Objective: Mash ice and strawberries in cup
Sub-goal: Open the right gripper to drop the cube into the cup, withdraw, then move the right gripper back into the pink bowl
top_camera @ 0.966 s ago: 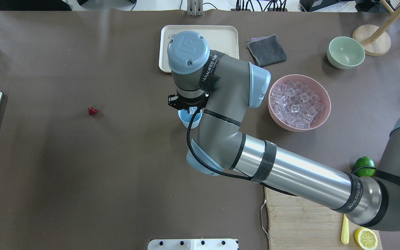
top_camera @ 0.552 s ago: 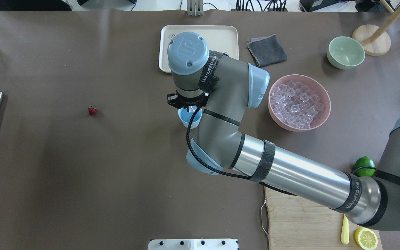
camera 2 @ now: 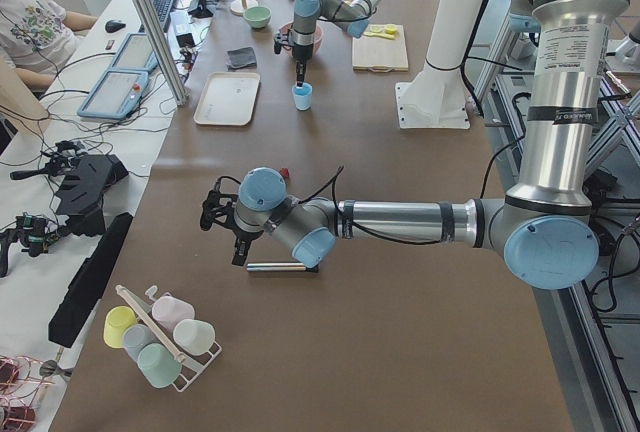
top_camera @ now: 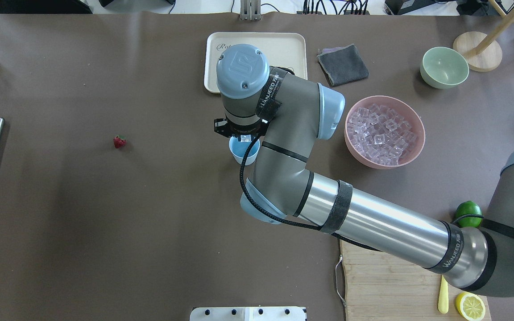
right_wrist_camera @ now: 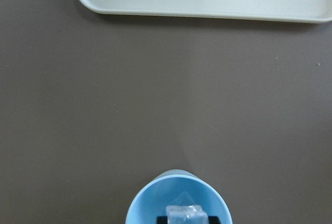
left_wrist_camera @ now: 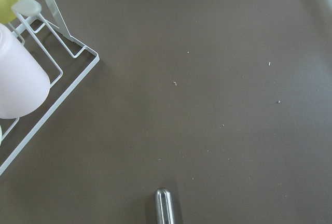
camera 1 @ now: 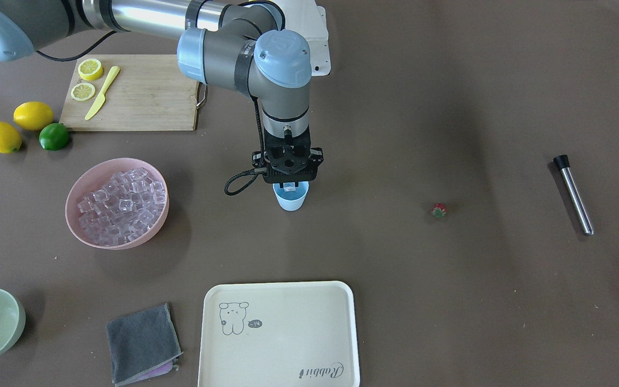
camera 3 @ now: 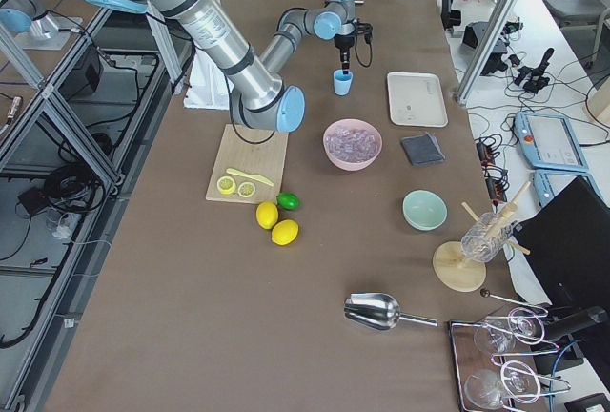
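My right claw [camera 1: 288,186] has shifted slightly in the last second. The ice cube [right_wrist_camera: 185,214] pinched in its narrow grip now hangs, it seems, just inside the mouth of the cup [camera 1: 291,201], ready to drop. The strawberry [top_camera: 119,141] lies well apart on the desk [top_camera: 105,232], not yet added. My left claw [camera 2: 236,252] is open.
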